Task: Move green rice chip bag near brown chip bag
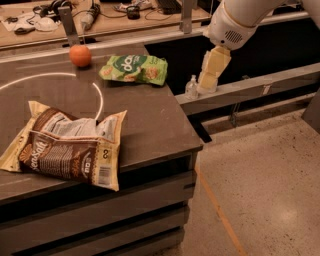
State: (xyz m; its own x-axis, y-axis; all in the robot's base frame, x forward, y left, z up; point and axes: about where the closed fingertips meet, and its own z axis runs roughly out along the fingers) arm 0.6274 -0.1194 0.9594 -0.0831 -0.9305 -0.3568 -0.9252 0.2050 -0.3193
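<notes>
Now my end effector (pixel 207 88), empty though I cannot tell how open, has the green rice chip bag (pixel 134 69) lying lengthwise to its left.

Looks like a robotics lab: back workbench (pixel 30 35) littered with cables (pixel 125 6), speckled concrete floor (pixel 270 170), marked-up table (pixel 150 125), pincer (pixel 206 87) hanging just beyond the table's right edge.
</notes>
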